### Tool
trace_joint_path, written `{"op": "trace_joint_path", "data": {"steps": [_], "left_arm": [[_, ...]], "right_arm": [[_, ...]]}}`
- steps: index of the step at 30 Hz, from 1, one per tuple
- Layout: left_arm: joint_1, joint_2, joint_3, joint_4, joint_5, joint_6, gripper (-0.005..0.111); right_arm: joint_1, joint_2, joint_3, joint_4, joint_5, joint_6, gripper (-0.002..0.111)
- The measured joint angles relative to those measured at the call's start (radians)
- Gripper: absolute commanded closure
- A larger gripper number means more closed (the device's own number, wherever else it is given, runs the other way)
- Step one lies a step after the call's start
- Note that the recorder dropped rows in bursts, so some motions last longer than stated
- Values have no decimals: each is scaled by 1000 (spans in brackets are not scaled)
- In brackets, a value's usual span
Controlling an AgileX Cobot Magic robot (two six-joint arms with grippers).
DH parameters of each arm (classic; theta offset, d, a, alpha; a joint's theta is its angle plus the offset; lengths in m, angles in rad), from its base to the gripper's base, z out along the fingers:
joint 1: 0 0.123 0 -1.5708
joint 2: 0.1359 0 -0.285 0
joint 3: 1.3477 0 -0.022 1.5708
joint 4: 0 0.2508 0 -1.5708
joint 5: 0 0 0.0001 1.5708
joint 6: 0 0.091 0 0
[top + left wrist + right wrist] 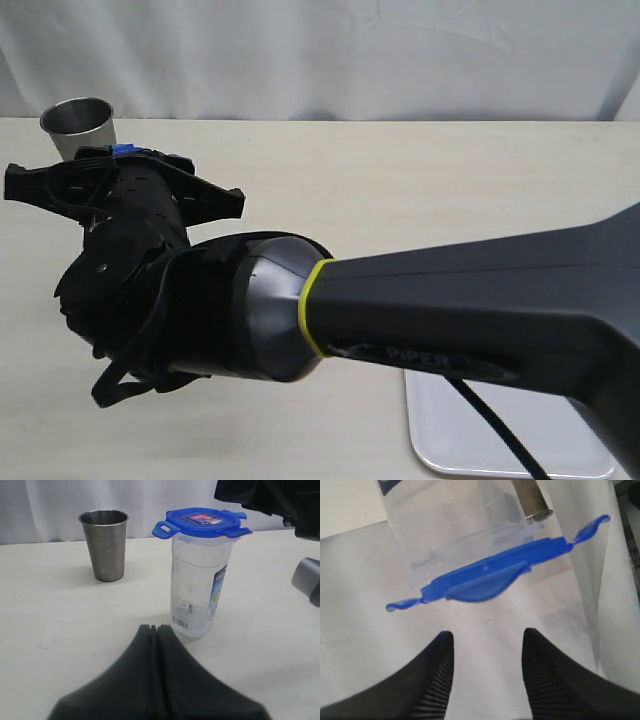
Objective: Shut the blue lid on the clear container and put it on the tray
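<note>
Two hands of mine are in view, and neither one holds anything. My right hand (488,636) is partly open, its ribbed fingers (436,680) standing apart with nothing between them. It hovers close to the blue lid (490,575), which sits just past the fingertips without touching them, and my right wrist sees it nearly edge-on. My left hand (156,645) is closed tight, its two dark pads (145,652) pressed together, and it points at the foot of the clear container (200,590) from a short way off.

That container stands upright on the tabletop (60,630), with its printed label (218,587) on the side wall. The lid rests flat across the container's mouth, sticker up. The flaps (164,528) that I can see stick out sideways rather than lying against the container's wall.

Near the container, but clear of it, stands a grey metal cup (105,545), upright with its mouth open. From the exterior view, only the lid shows above my right arm (470,300), which reaches across in front of the container and hides its body.

The tray (500,440) lies flat on the tabletop well apart from the container, with its near part showing and the rest covered by that same arm.
</note>
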Motion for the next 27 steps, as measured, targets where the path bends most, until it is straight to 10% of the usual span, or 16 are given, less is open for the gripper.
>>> {"op": "trace_joint_path", "data": {"steps": [17, 27], "left_arm": [[0, 0, 0, 0, 0, 0, 107], [0, 0, 0, 0, 0, 0, 107]], "right_arm": [[-51, -31, 0, 88, 26, 499, 69], [-208, -106, 0, 693, -11, 586, 70]]}}
